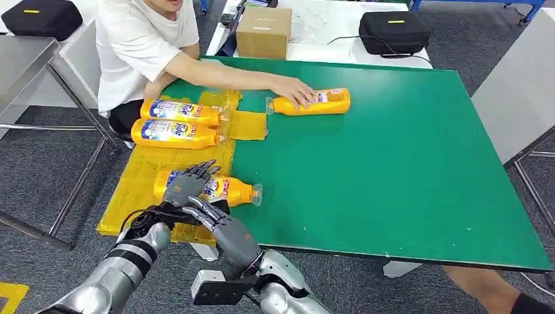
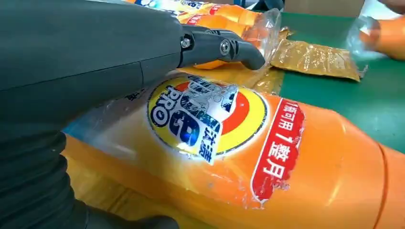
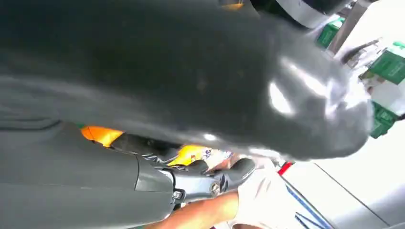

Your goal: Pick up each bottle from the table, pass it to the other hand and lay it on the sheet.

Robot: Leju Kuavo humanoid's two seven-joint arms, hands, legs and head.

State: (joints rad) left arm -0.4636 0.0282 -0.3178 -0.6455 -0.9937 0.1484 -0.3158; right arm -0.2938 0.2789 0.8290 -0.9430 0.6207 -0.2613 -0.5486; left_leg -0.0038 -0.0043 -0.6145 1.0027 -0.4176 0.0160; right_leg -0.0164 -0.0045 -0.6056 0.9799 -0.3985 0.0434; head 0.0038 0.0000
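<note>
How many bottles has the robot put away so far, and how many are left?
Two bottles already lie on the yellow sheet. The left hand rests on a third bottle at the sheet's edge. One more bottle waits on the green table, under a person's hand.

- You have a person [image 1: 141, 46] in a white T-shirt seated at the far left corner of the green table [image 1: 406, 176], one arm stretched over its top.
- A cardboard box [image 1: 264, 33] sits on the white table [image 1: 327, 39] just behind the green one.
- A black case [image 1: 394, 31] with a small yellow mark lies on that white table, right of the box, a thin cable trailing near it.
- A second black case [image 1: 42, 17] rests on a surface at the far left.
- A metal-framed stand [image 1: 33, 72] is left of the person.
- Grey carpet [image 1: 39, 176] covers the floor; a yellow floor marking [image 1: 10, 294] shows at the lower left corner.
</note>
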